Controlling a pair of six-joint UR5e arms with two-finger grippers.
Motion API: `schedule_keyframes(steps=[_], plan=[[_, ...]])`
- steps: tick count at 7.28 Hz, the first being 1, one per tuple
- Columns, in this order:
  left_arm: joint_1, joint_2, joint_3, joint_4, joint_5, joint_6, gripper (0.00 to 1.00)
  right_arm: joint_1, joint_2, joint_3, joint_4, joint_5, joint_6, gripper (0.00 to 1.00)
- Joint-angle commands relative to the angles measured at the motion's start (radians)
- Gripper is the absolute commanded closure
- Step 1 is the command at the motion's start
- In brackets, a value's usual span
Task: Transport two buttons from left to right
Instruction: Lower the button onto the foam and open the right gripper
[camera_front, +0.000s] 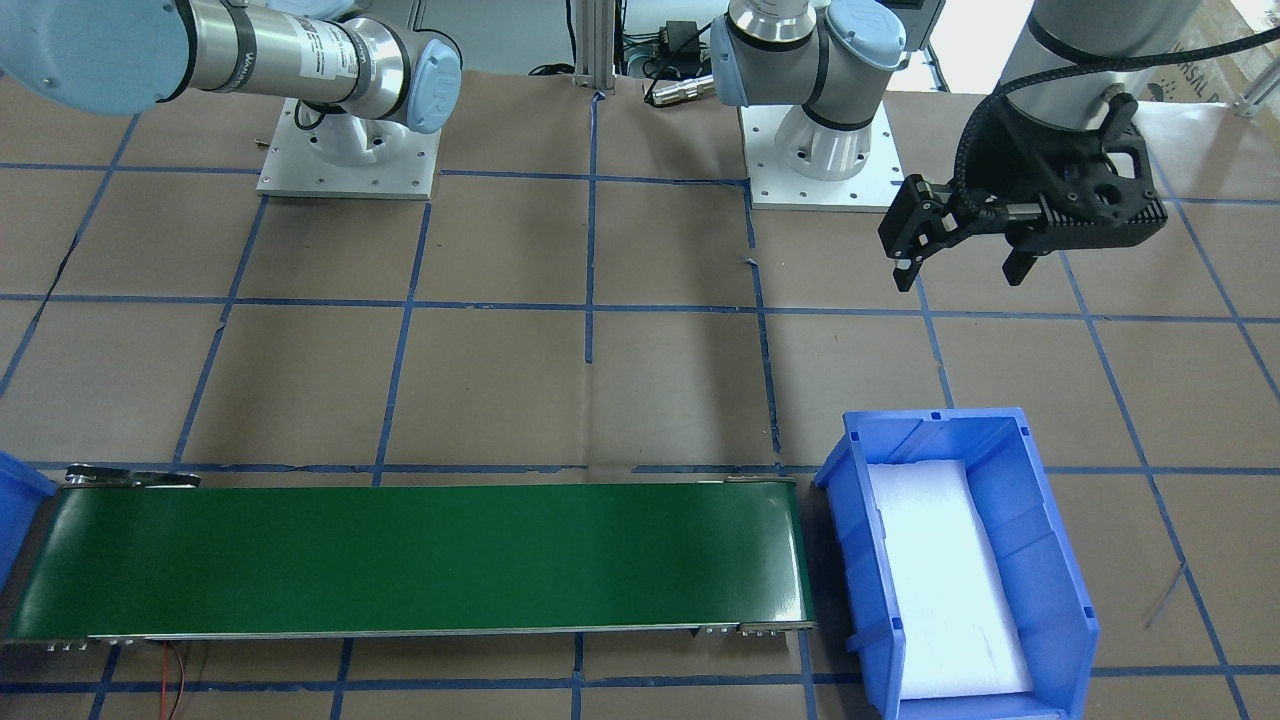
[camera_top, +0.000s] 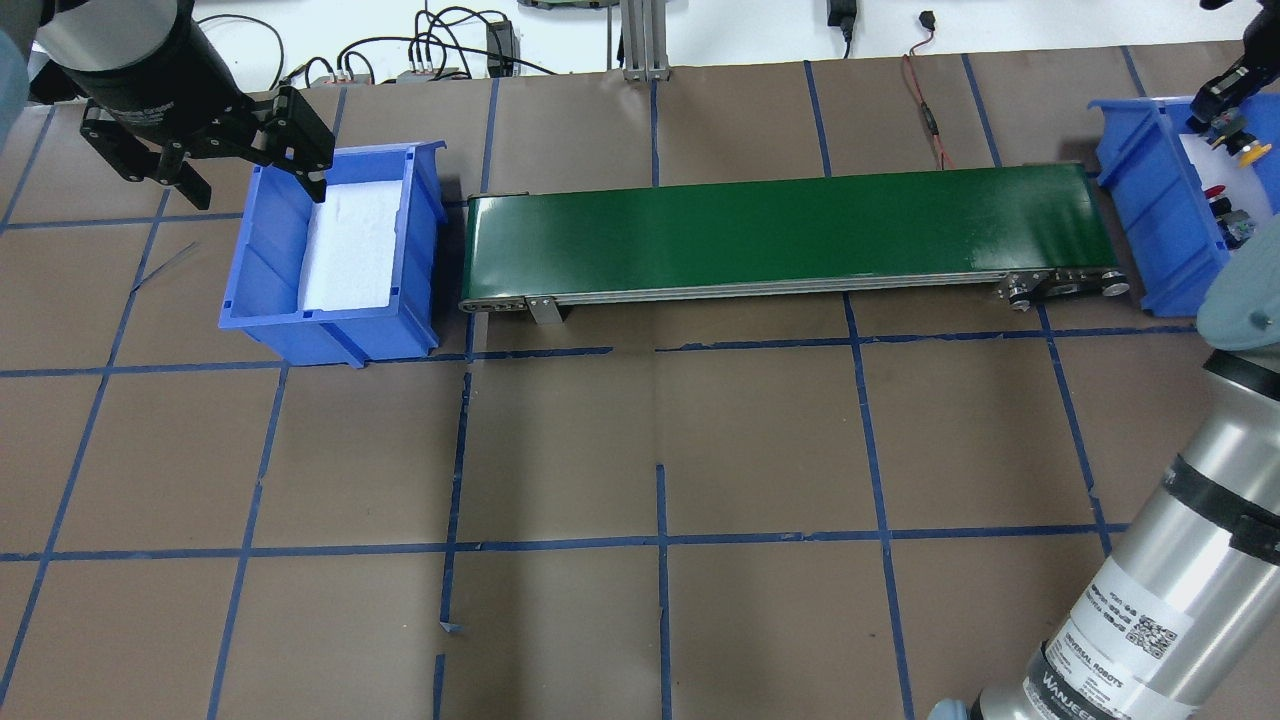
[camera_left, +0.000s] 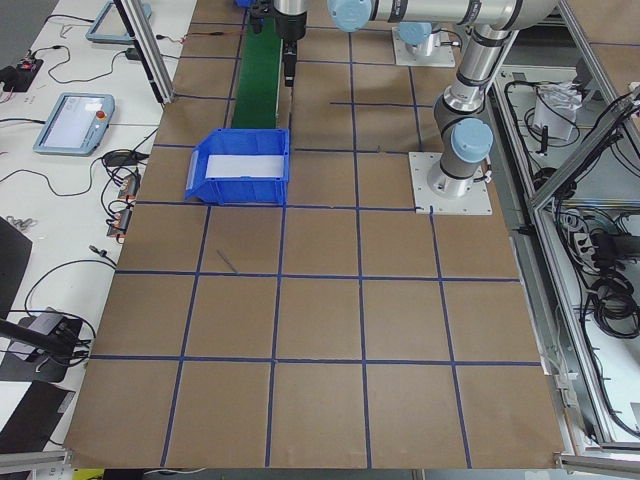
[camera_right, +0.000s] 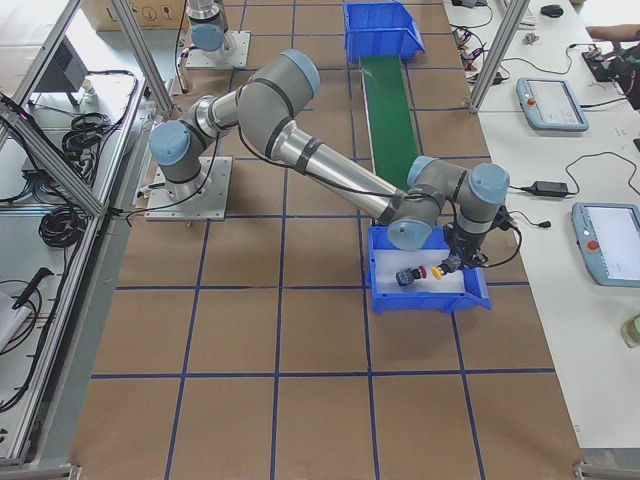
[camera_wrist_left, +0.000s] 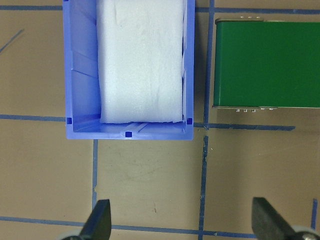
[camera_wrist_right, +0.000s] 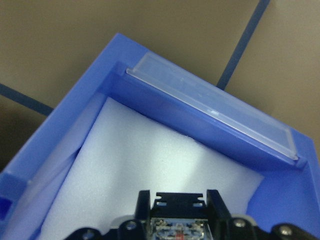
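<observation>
My right gripper (camera_top: 1222, 100) is closed on the yellow button (camera_top: 1249, 152). The wrist camera shows its contact block clamped between the fingers, and the cap points down toward the white foam pad (camera_wrist_right: 150, 165) lining the right bin (camera_top: 1150, 200). From here I can't tell whether the cap touches the foam. The red button (camera_right: 420, 270) lies on that same foam just beside the yellow one, its dark block toward the bin's middle, so both of the task's parts sit at the right-hand end of the line. That bin stands just off one end of the green conveyor belt (camera_top: 790, 230). At the belt's other end is the left bin (camera_top: 420, 250), also blue, with a white foam liner (camera_wrist_left: 140, 60) filling its floor. My left gripper (camera_front: 960, 275) hangs over the brown-papered table (camera_front: 500, 380) on the robot's side of the left bin, near it but apart. Its fingers (camera_wrist_left: 99, 220) are spread wide with nothing between them, and below them I see only paper and blue tape lines.
</observation>
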Motion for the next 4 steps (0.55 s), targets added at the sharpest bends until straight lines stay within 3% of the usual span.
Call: schedule_keyframes(steps=[1,4], plan=[[0.000,0.000,0.000,0.000,0.000,0.000,0.00,-0.012,0.013,0.002,-0.003,0.005,-0.005,0.78],[0.000,0.000,0.000,0.000,0.000,0.000,0.00,-0.011,0.020,0.002,-0.003,0.006,-0.003,0.78]])
